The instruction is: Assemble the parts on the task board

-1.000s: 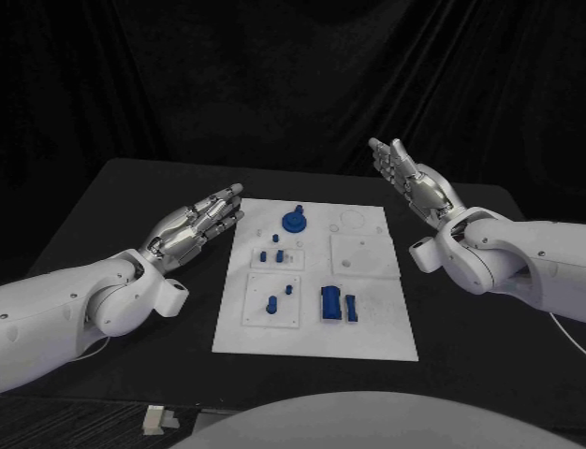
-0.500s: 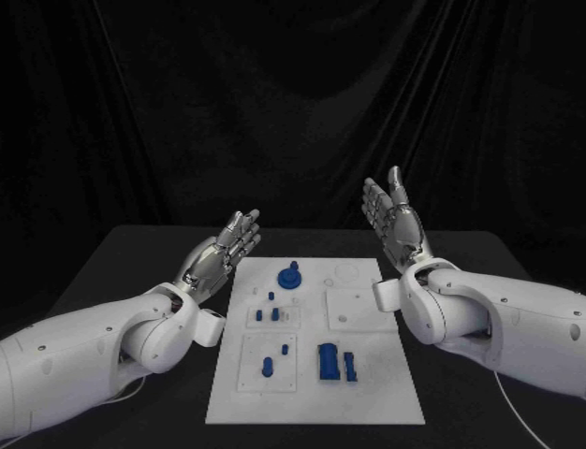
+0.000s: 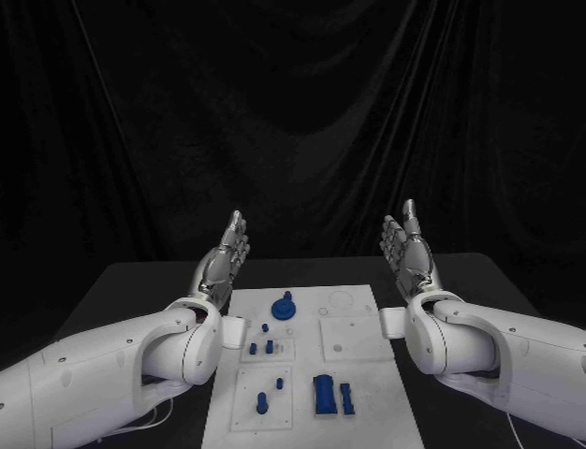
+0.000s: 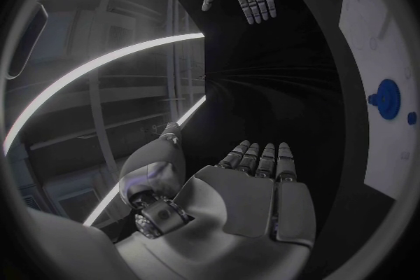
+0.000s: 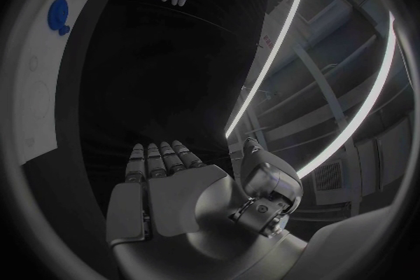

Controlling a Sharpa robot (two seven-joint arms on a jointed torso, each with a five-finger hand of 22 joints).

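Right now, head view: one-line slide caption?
Both hands, left and right, raised open above the task board; blue parts untouched.

No text, label, brand, number or sign can be read in any of the views. The flat white rectangular task board (image 3: 374, 374) shows only faint engraved outlines, and no letters can be made out on it. The small blue plastic parts (image 3: 327, 393) carry no marking that is legible.
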